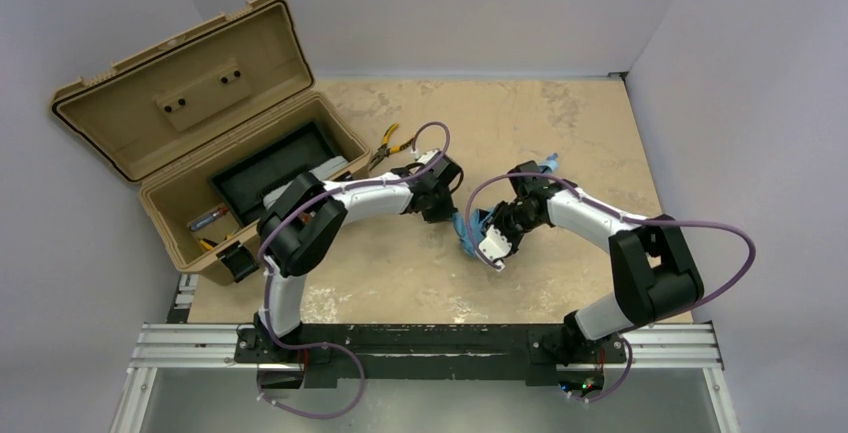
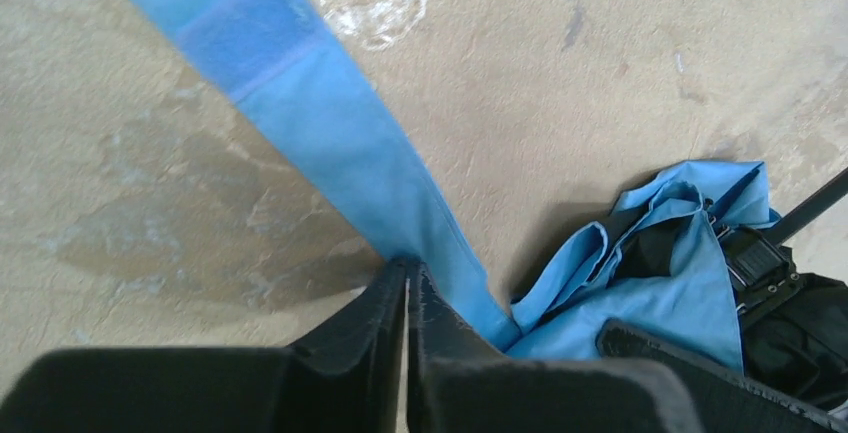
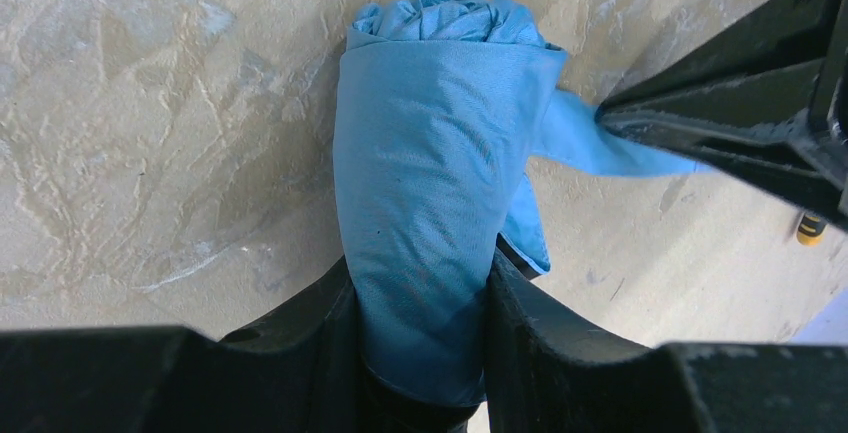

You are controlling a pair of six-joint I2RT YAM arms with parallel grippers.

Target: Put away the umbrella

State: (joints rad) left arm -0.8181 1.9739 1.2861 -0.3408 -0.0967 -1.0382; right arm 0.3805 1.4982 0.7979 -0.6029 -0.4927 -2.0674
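Beige, mottled board covers the table (image 1: pixel 400 273), scuffed with pale patches and boxed in by plain grey walls (image 1: pixel 430 3) at nine, twelve and three o'clock; an aluminium rail (image 1: pixel 450 348) carrying both arm bases runs along its six o'clock edge. At ten o'clock from the table's middle a tan plastic toolbox (image 1: pixel 172 215) stands with its lid thrown back, a black tray (image 1: pixel 270 168) and a few small tools inside it. Yellow-handled pliers (image 1: pixel 385 148) lie on the board just beside the box, at its three o'clock side.

Next comes the left gripper (image 2: pixel 407 271), near the middle of the table. Its fingers are pressed together, and the sky-blue strap (image 2: pixel 330 123) is caught at their tips. From there the strap stretches flat over the board toward eleven o'clock in the left wrist view and ends in a darker fastening patch (image 2: pixel 250 33).

At four o'clock from that gripper sits the umbrella (image 3: pixel 430 143), folded, its light blue fabric rolled into a tight bundle just off the table's centre and well apart from the toolbox. The right gripper (image 3: pixel 420 263) is clamped around the bundle, one finger on each side, with the rolled end pointing to twelve o'clock in the right wrist view. The strap leaves the bundle toward three o'clock there, where the other arm's black fingertips pinch it
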